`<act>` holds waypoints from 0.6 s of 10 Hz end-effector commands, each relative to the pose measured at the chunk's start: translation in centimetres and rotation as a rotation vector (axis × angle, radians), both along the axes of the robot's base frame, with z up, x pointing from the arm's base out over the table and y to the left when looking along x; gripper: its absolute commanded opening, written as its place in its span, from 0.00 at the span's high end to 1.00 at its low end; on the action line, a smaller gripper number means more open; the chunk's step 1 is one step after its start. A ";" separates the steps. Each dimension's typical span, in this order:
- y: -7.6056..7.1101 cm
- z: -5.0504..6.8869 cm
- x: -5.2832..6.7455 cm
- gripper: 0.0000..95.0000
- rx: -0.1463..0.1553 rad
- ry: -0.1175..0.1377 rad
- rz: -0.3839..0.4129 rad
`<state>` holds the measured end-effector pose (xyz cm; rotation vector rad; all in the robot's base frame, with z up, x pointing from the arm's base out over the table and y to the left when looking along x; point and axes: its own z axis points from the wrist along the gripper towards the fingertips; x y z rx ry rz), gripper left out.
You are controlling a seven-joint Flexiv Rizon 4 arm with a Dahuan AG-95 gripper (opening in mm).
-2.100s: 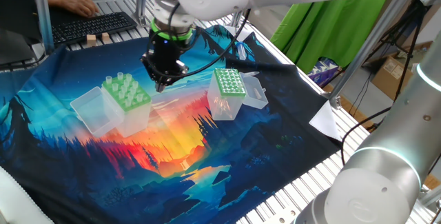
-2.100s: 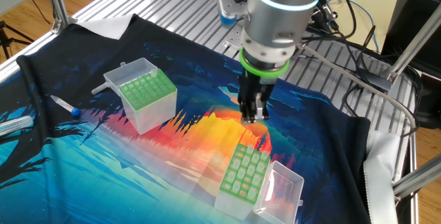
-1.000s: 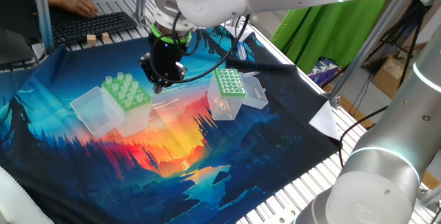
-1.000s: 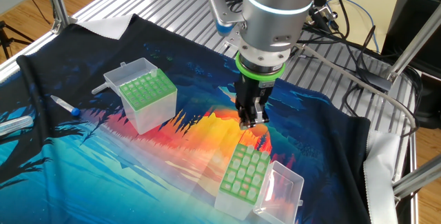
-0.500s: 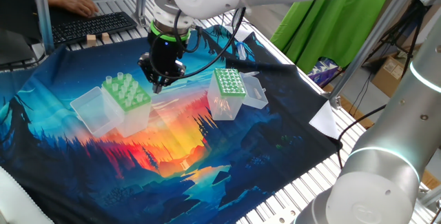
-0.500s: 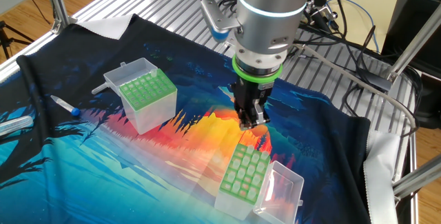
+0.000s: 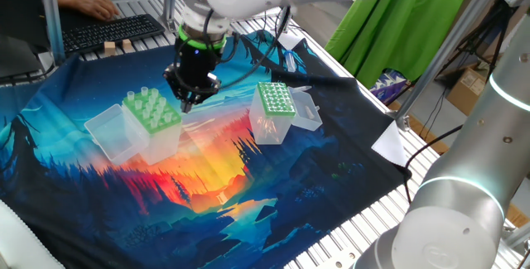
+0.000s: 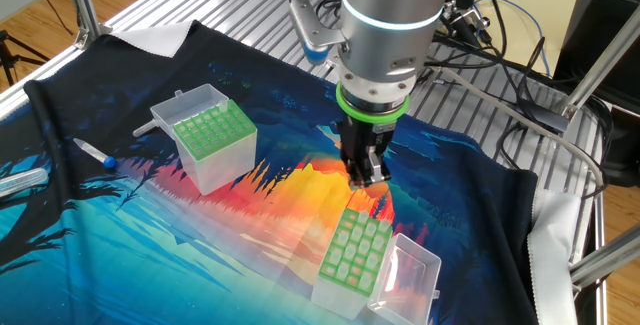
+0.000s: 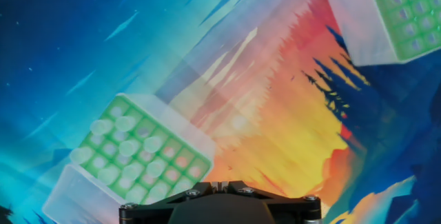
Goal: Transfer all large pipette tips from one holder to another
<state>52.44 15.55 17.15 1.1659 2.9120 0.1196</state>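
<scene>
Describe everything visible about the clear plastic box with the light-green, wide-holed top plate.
The clear plastic box with a light-green top plate stands upright on the printed landscape cloth. Whitish translucent pipette tips stick up from several wide holes; other holes look empty. Its clear hinged lid hangs open beside it. The gripper hovers close by, not touching it.

Bright, even room light falls from overhead, so shadows on the printed cloth (image 7: 207,178) stay faint. Both fixed views are sharp, with white glare along the robot arm (image 8: 390,5) and soft sheen on the clear lid (image 8: 410,275). The hand view looks soft and smeared, especially toward its edges.
</scene>
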 end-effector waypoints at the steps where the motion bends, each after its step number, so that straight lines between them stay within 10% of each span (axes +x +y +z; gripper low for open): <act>1: 0.7 -0.1 0.5 0.80 0.004 0.010 -0.016; 6: 2.1 -0.5 0.6 0.80 0.006 0.013 -0.057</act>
